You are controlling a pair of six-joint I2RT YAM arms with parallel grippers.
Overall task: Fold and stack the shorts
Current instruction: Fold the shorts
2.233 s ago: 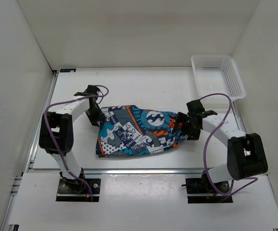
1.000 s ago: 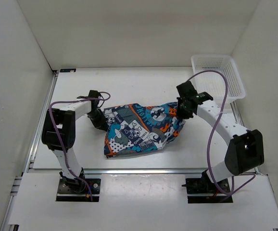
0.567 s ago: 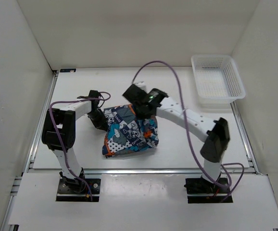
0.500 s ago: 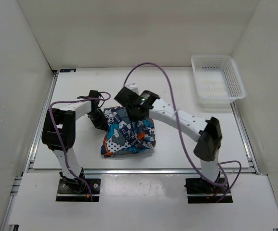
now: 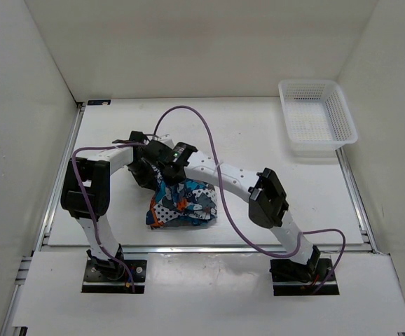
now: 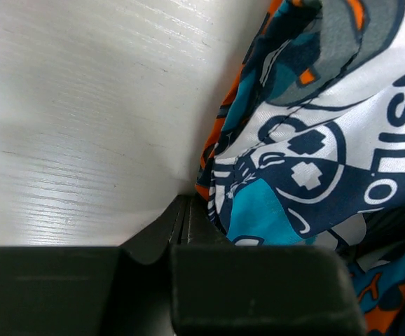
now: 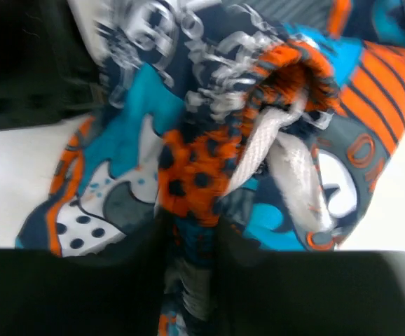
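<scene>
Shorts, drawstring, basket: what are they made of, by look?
Shorts: thin soft cloth, matte print; it bunches into folds. Fibre unclear.
Drawstring: white braided cord, apparently.
Basket: probably white plastic; rigid open mesh walls.

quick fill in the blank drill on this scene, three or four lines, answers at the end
The shorts lie bunched on the ____ half of the table.
The white mesh basket sits at the table's far ____ corner.
The right gripper is shut on the shorts, where a ____ drawstring pokes out.
The arm stretched across to the shorts rises from the ____ base.
Missing words: left; right; white; right.
</scene>
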